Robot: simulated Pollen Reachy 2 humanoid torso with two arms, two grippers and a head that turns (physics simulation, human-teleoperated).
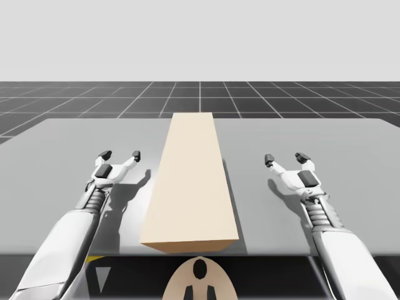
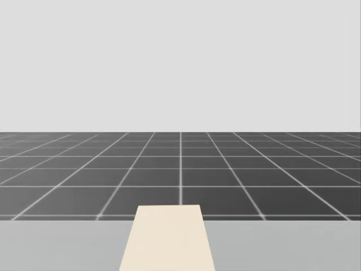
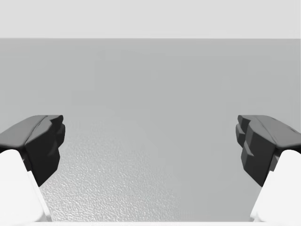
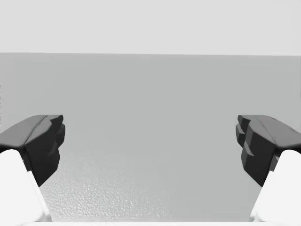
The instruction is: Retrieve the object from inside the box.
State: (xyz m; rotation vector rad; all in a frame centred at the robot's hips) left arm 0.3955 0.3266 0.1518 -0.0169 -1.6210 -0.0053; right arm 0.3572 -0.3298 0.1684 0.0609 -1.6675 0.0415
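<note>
A long tan box lies lengthwise down the middle of the grey table, its top closed, so whatever is inside is hidden. Its far end reaches toward the table's far edge. My left gripper hovers open to the left of the box, fingers apart with nothing between them. My right gripper stands open to the right of the box, about level with the left one. Each wrist view shows bare table between dark fingertips.
The table stretches wide on both sides of the box. Beyond its far edge lies a dark gridded floor.
</note>
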